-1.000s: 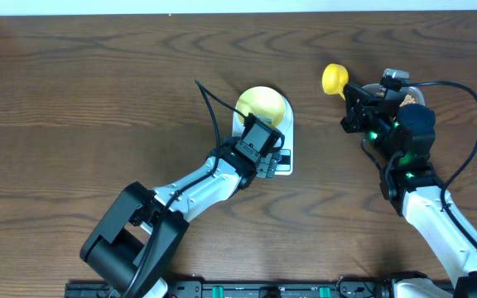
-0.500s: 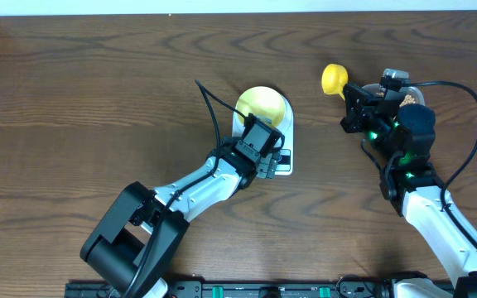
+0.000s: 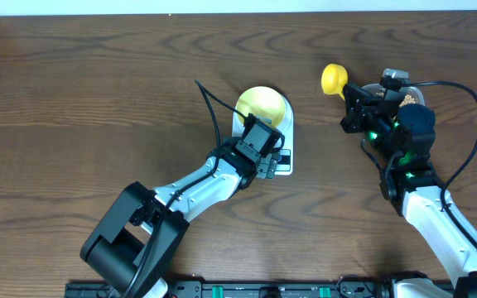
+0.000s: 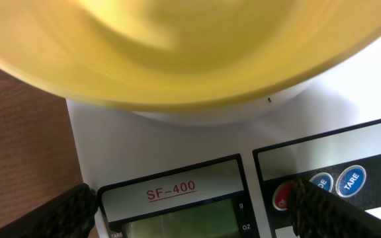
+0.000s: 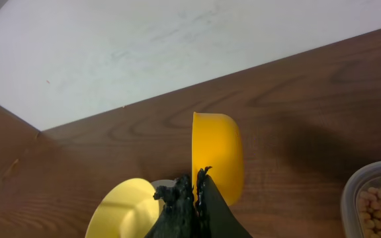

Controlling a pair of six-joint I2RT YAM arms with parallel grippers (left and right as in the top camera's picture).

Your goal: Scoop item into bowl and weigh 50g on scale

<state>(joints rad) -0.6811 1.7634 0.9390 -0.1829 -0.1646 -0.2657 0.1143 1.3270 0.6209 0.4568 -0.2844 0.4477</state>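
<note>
The pale yellow-green bowl stands on the white scale, close and blurred as the bowl in the left wrist view. My left gripper hangs open low over the scale's front panel; its right fingertip overlaps the red button, the left fingertip is at the panel's edge. My right gripper is shut on the handle of a yellow scoop, whose cup is turned on its side above the table. Beans lie in a clear tub.
The tub sits at the right under my right arm, mostly hidden overhead. A black cable arches over the table left of the bowl. A white wall borders the far table edge.
</note>
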